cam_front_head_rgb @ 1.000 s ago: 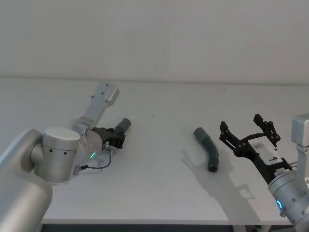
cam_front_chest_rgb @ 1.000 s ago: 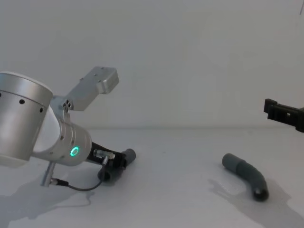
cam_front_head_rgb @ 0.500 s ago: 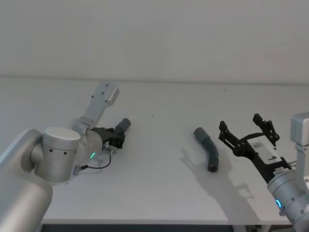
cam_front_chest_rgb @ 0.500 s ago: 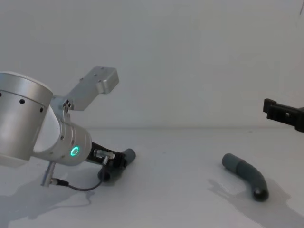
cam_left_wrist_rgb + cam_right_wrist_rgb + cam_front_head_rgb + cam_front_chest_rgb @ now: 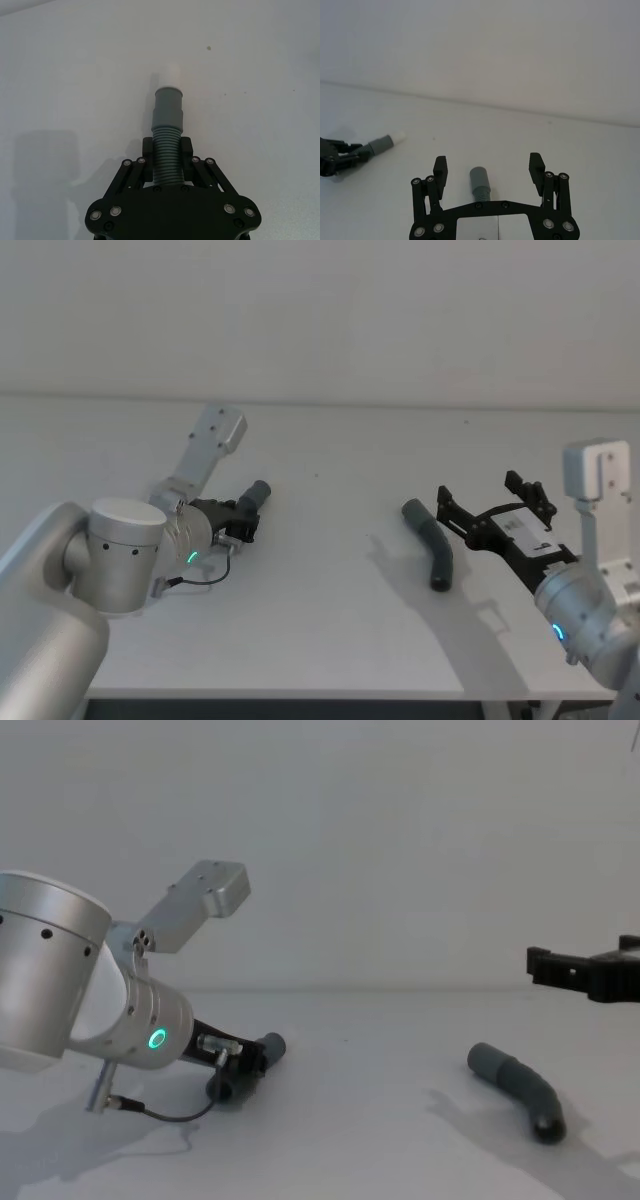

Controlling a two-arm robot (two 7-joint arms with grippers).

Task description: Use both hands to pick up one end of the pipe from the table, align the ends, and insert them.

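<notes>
Straight pipe piece [image 5: 256,496] pinched at left, bent pipe piece [image 5: 432,548] lying loose at right.
Head view: left hand [image 5: 243,523] low on the white tabletop [image 5: 330,620], clamped on the straight pipe piece, long axis slanting away and rightward; bent pipe piece flat, curving from far to near; right hand [image 5: 480,496] spread just beside it; bare pale wall [image 5: 320,320] behind. Left wrist view: ribbed middle gripped, grey cuff [image 5: 168,105] pointing straight away from the hand. Right wrist view: spread fingers [image 5: 440,170] flanking the end cuff [image 5: 479,177] of the bent pipe piece. Chest view: right hand above the bent pipe piece, apart from it.
</notes>
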